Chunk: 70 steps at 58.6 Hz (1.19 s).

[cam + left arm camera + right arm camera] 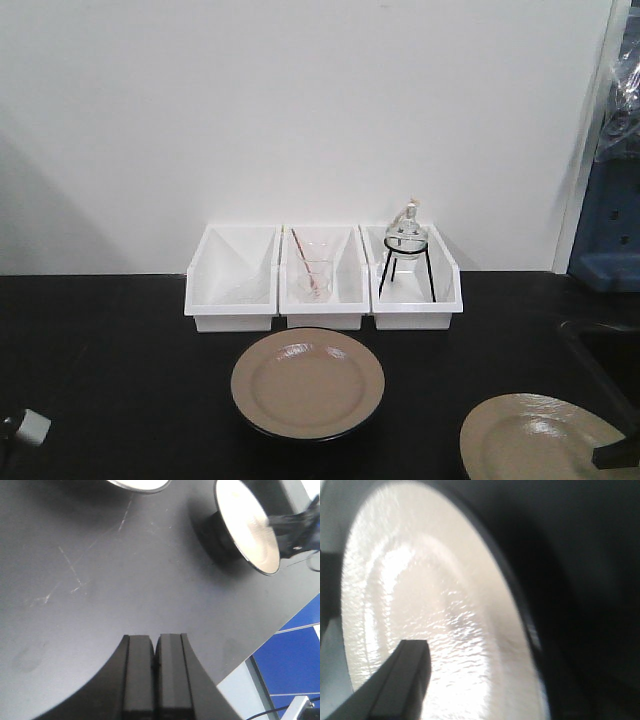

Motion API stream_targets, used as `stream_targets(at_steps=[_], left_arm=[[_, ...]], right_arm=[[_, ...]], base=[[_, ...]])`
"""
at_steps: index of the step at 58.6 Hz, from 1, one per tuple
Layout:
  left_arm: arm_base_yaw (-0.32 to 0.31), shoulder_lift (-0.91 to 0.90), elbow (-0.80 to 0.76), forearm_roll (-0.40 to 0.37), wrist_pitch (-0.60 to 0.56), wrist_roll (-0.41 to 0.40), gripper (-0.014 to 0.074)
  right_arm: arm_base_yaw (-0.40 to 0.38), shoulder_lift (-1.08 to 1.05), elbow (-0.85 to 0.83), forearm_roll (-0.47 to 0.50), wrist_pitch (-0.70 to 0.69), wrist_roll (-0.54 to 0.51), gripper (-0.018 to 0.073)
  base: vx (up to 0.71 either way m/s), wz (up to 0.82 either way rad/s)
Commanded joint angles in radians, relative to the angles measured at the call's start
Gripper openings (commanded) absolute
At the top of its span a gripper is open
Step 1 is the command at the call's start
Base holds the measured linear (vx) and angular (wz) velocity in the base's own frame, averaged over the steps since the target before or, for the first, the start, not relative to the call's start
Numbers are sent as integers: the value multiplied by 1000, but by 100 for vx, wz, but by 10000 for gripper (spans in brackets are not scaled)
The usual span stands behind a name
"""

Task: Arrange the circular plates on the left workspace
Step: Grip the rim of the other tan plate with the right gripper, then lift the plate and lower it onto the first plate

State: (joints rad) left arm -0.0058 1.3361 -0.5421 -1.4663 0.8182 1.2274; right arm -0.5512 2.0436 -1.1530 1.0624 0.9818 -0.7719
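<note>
At the back of the black counter (120,350), tight against the wall (300,120), three white bins side by side; in the left bin (233,305), only white walls to be made out; in the middle bin (322,312), a clear glass beaker (313,278) standing upright with a thin stick (303,262) leaning in it; in the right bin (415,312), a black wire stand (406,272) on its legs with a small glass flask (406,235) seated on top. Just in front of the middle bin, apart from it, the first plate (307,383) lying flat on the counter, tan face up. Toward the right front, near the sink (605,350), the second plate (535,440); pinched at its rim by the right gripper (608,456), one finger (405,680) lying over the tan face, the other hidden beneath; tilted in the left wrist view, dark underside showing; cannot tell whether any edge touches the counter. Left gripper (156,642) over bare counter, fingers pressed together with nothing between.
</note>
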Motion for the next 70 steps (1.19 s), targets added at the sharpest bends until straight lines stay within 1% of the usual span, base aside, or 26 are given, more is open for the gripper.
stream_targets(at_steps=[1, 5, 7, 12, 19, 23, 26, 30, 37, 42, 47, 53, 62, 70], left_arm=[[-3, -28, -23, -60, 46, 3, -1], [-3, -28, -23, -60, 50, 3, -1], [-3, -28, -23, -60, 52, 3, -1], [-3, -28, -23, -59, 53, 3, -1], [-3, -28, -23, -59, 53, 3, -1], [-3, -28, -23, -59, 53, 6, -1], [-3, -28, -23, -59, 52, 7, -1], [-3, -28, -23, -59, 52, 8, -1], [-3, -28, -23, -59, 55, 7, -1], [-3, -28, -23, -60, 58, 6, -1], [-3, -28, -23, -60, 61, 6, -1], [-3, -28, -23, -60, 65, 2, -1], [-3, -28, -23, -60, 77, 2, 0], [-3, -28, -23, -60, 83, 2, 0]], right_arm=[[22, -38, -25, 72, 23, -19, 412], [24, -38, -25, 93, 14, -19, 291], [24, -42, -25, 106, 14, -19, 187], [19, -48, -25, 124, 17, -26, -15], [18, -67, -25, 145, 15, -28, -8], [18, -83, -25, 179, 16, -35, -6], [18, -101, -25, 220, 16, -46, -4], [26, -126, -25, 303, 19, -59, -5], [73, -169, -25, 458, 18, -101, -5], [138, -185, -26, 562, 3, -127, -5], [230, -183, -28, 662, -34, -156, -4], [338, -167, -58, 730, -109, -180, -3], [498, -117, -174, 731, -232, -177, -3], [602, -38, -294, 731, -279, -147, -3]], base=[[0, 0], [0, 0], [0, 0], [0, 0], [0, 0], [0, 0], [0, 0], [0, 0], [0, 0], [0, 0], [0, 0], [0, 0], [0, 0], [0, 0]])
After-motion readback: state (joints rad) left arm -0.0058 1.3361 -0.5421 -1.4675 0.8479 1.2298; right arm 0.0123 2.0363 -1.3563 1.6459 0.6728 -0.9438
